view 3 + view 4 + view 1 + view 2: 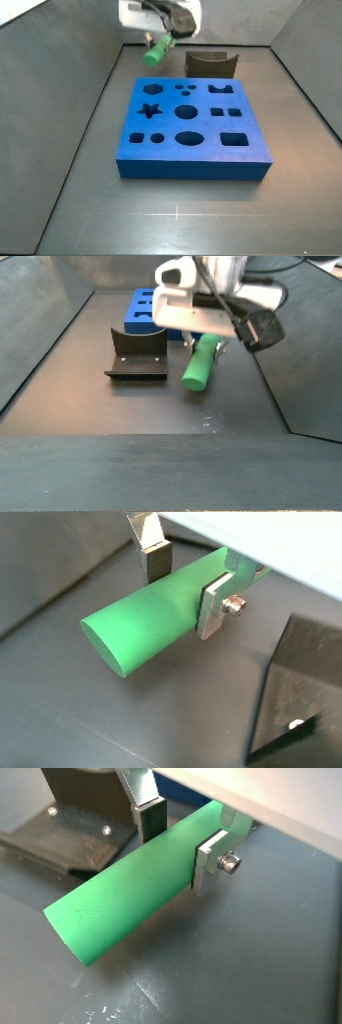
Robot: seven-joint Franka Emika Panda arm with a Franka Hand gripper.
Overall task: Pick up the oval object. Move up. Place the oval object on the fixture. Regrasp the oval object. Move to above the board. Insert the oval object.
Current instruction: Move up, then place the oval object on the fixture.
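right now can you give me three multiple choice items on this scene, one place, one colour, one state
1. Where is the oval object?
A. in a board hole
B. lifted clear of the floor, beside the fixture
C. lying on the floor

2. What colour is the board?
A. blue
B. red
C. yellow

3. What is the hand doing?
A. open above the board
B. shut on nothing
C. shut on the oval object

Answers: B, a side view shows it lifted beside the fixture; A, the slab is blue; C, both wrist views show fingers clamping the rod.
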